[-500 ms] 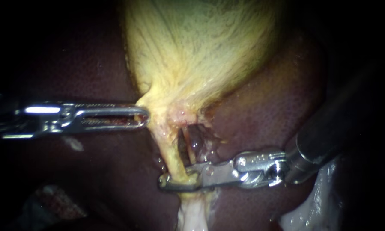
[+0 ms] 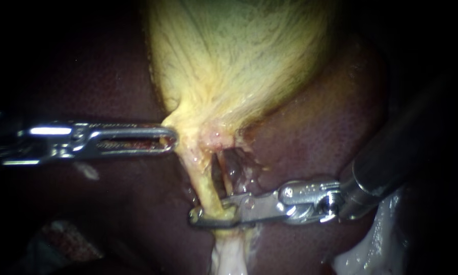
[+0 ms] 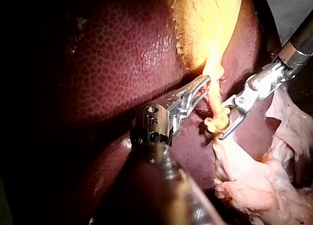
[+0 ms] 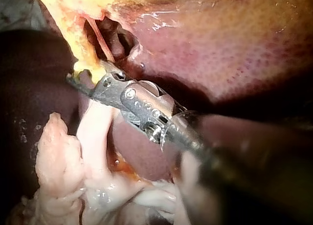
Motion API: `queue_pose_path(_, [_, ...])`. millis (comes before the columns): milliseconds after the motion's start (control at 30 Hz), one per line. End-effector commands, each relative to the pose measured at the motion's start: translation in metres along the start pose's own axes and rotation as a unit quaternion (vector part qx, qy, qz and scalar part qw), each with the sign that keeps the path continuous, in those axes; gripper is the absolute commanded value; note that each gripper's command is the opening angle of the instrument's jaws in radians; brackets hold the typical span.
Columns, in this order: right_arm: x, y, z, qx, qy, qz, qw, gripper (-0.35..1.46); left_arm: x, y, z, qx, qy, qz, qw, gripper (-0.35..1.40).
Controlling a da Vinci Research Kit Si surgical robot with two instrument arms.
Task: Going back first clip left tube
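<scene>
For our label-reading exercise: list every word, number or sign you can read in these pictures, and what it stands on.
Small engraved marks, reading about "IS", on the left instrument's wrist joint; no readable text shows on the gallbladder or the liver.

Mid-frame, the right instrument (image 4: 89, 79) ends in a metal claw that clasps the yellow tube (image 4: 81, 52) from both sides. Just beyond the claw, a thin red strand (image 4: 101, 39) crosses a dark hollow in the liver (image 4: 230, 49). Under the claw, pale pink tissue (image 4: 93, 132) hangs in soft, glistening lumps
</scene>
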Motion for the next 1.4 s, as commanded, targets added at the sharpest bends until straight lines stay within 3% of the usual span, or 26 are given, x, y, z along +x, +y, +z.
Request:
queue_pose_path(33, [0.0,0.0002,-0.0001,0.0,0.003,-0.013,0.9999,0.51,0.0,0.0,0.0,0.0,0.0,0.0,1.0,-0.35])
queue_pose_path(200, [0.0002,0.0003,0.0,-0.01,0.018,-0.063,0.9978,0.6,0.0,0.0,0.0,0.0,0.0,0.0,1.0,-0.35])
queue_pose_path(400, [0.0007,0.0004,-0.0011,-0.016,0.02,-0.101,0.9945,0.6,0.0,0.0,-0.0001,0.0,0.0,0.0,1.0,-0.35])
queue_pose_path(800, [0.0008,-0.0001,-0.0046,-0.027,0.022,-0.114,0.9928,0.6,0.0,-0.0001,-0.0001,0.0,0.0,0.0,1.0,-0.35])
queue_pose_path(1033, [0.0005,-0.0009,-0.009,-0.042,0.024,-0.112,0.9926,0.6,0.0,0.0,0.0,0.0,0.0,0.0,1.0,-0.35])
queue_pose_path(1400, [0.0027,-0.0016,-0.0167,-0.068,0.032,-0.126,0.9892,0.6,0.0002,0.0006,0.0005,0.0,0.0,0.001,1.0,-0.35])
